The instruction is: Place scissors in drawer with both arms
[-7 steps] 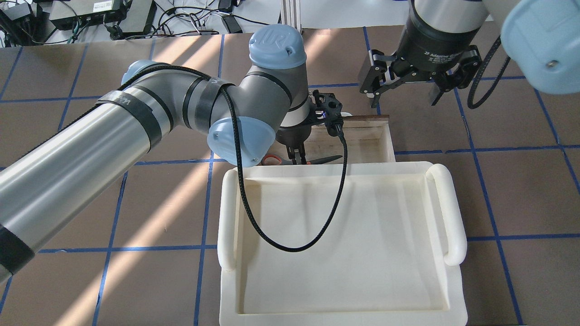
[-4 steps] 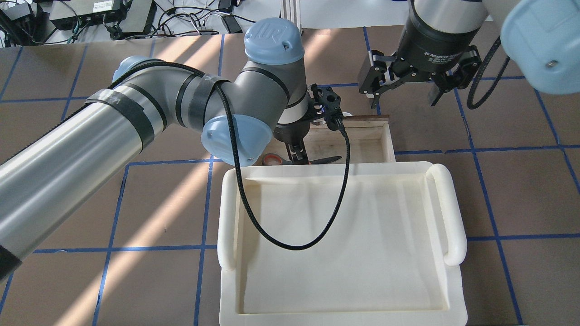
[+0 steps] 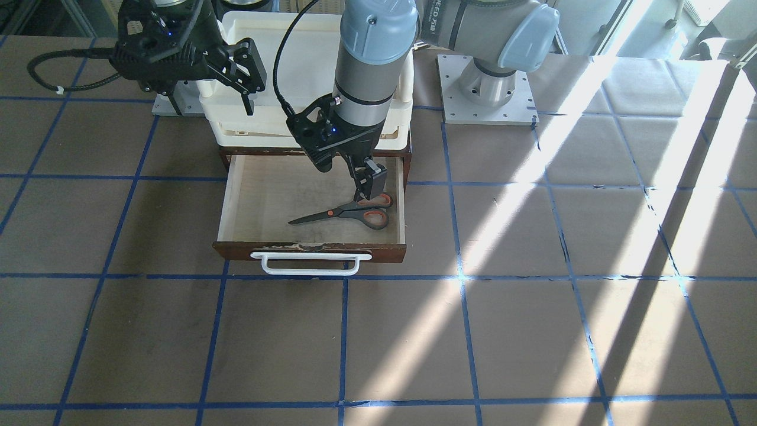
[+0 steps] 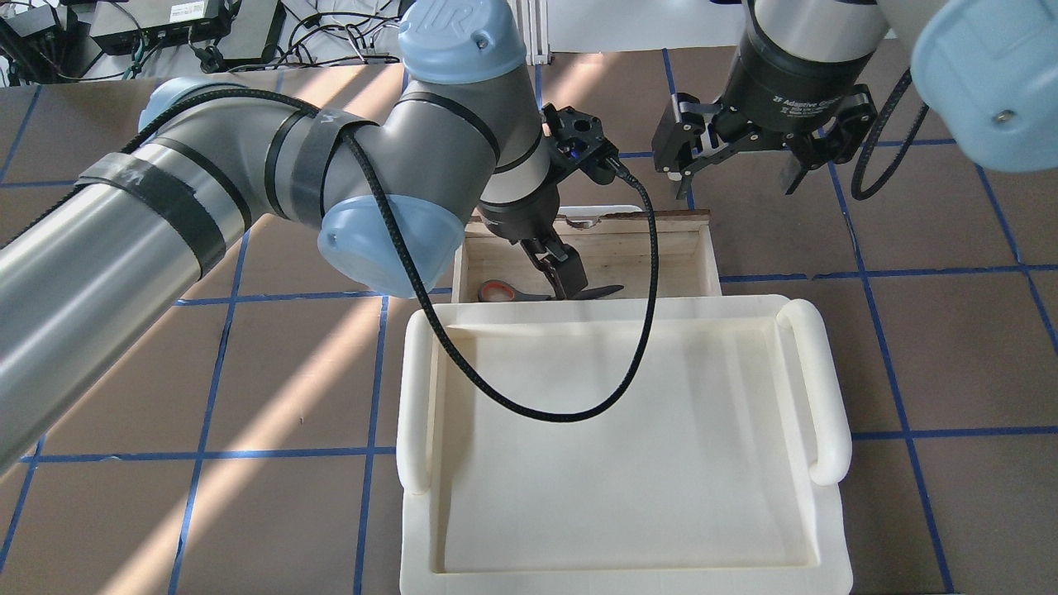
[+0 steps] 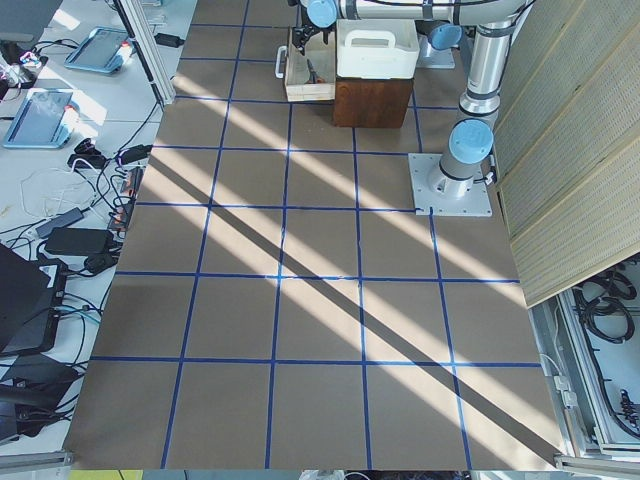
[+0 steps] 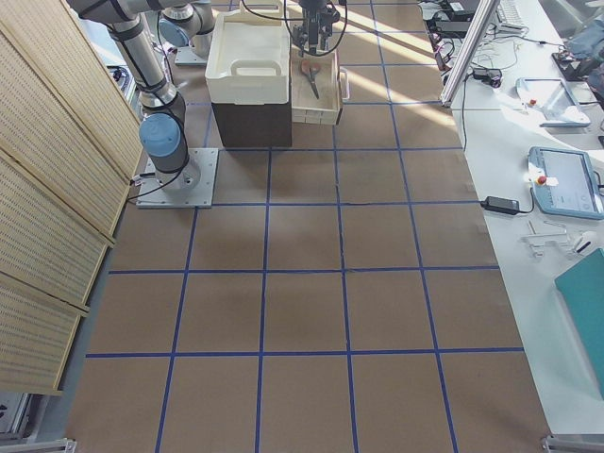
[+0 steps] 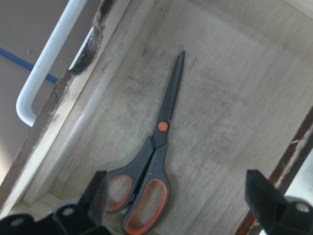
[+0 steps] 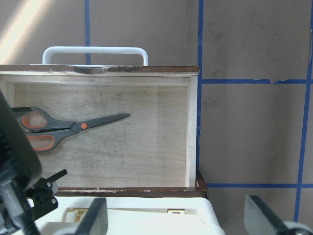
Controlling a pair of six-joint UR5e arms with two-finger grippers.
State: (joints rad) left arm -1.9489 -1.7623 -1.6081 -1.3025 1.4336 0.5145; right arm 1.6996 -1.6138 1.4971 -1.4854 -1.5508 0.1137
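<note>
The scissors [image 3: 349, 214] lie flat on the pale floor of the open drawer [image 3: 307, 251], with the grey and orange handles toward my left side. They also show in the overhead view [image 4: 496, 291] and the left wrist view [image 7: 156, 161]. My left gripper [image 3: 364, 192] hangs open just above the handles and holds nothing; in its wrist view both fingers [image 7: 100, 191] stand wide apart. My right gripper [image 4: 731, 178] is open and empty, hovering high above the right corner of the cream tray. Its wrist view shows the scissors [image 8: 63, 128] inside the drawer.
A cream plastic tray [image 4: 814, 388] sits on top of the dark-brown cabinet that the drawer slides out of. The white bar handle [image 3: 307, 266] faces the operators' side. The brown table has blue tape grid lines. The arm bases stand behind the cabinet.
My left gripper has let go of the scissors, opened and lifted a little, and its wrist has swung up and left. The scissors stay in the drawer. The right arm has barely moved.
</note>
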